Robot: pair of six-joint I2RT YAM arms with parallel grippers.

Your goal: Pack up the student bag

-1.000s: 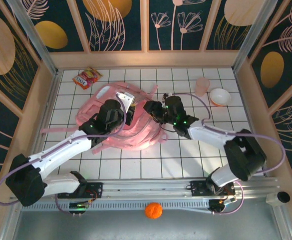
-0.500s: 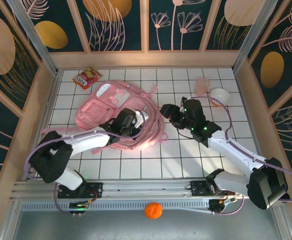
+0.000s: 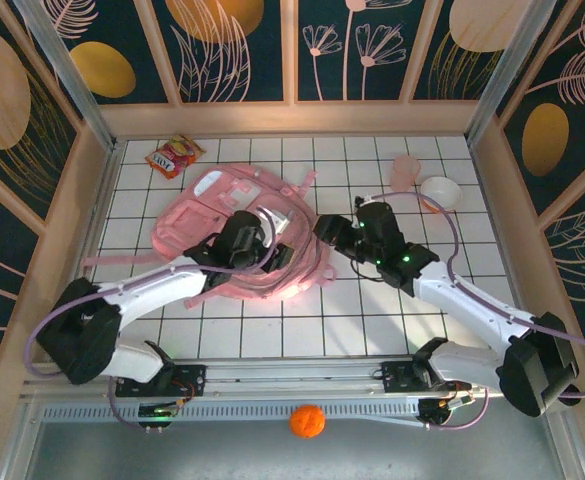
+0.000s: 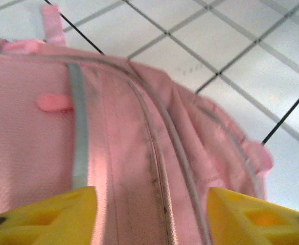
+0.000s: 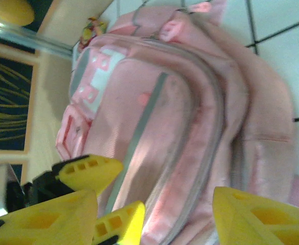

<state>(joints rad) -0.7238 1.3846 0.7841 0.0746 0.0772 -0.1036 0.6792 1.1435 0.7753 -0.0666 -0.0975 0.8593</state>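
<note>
Pale-pink fabric student bag (image 3: 184, 222), white front panels, grey stripes

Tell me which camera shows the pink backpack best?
Top external: the whole student bag shows, except where the left arm crosses it. Right wrist shows its front, slanted and cropped; left wrist, a close patch of fabric and zip.
</note>
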